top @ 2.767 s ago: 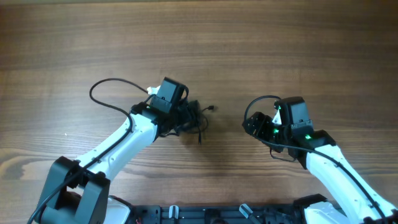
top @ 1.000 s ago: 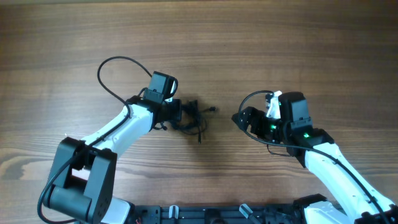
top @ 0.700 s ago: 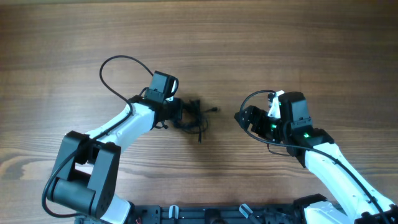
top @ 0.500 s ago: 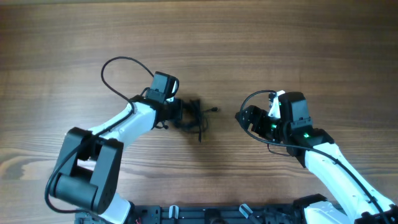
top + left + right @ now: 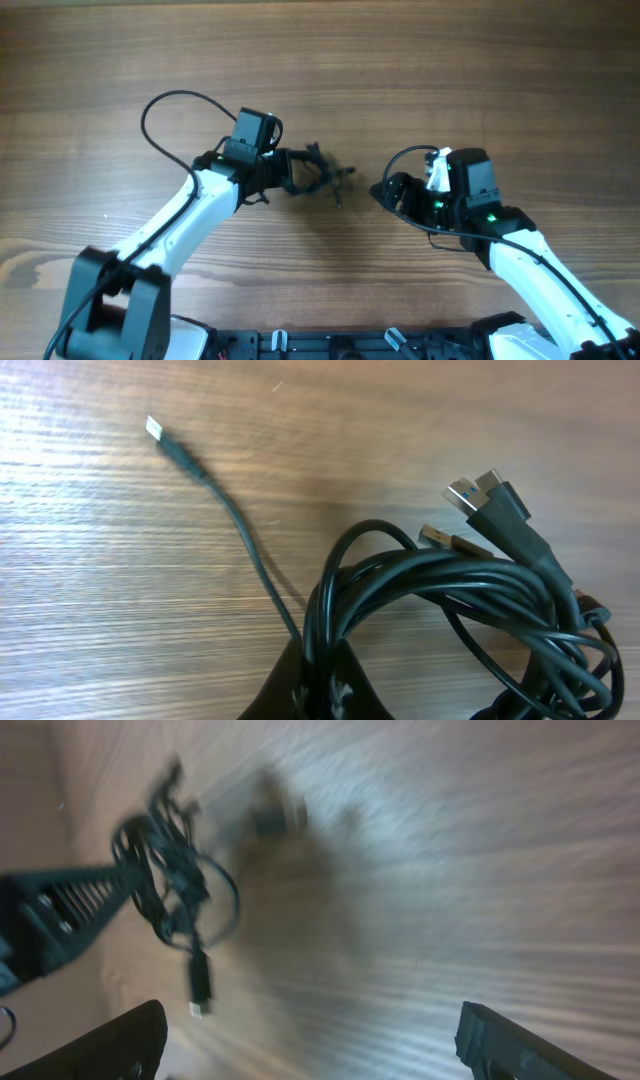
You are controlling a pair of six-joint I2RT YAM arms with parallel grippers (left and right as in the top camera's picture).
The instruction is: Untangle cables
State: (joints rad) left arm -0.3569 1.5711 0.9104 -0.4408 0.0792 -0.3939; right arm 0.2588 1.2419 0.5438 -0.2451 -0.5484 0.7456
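left gripper [image 5: 290,175]: clamped on cables [image 5: 323,177]
cables: one tangle, middle of table [image 5: 450,60]
right gripper [image 5: 388,190]: jaws wide, holding nothing

Left claw [image 5: 296,181] closed on cables [image 5: 324,176], cables lifted

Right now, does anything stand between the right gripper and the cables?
Nothing visible does. Only bare table lies between the open right gripper and the cables, which the left gripper holds pinched.
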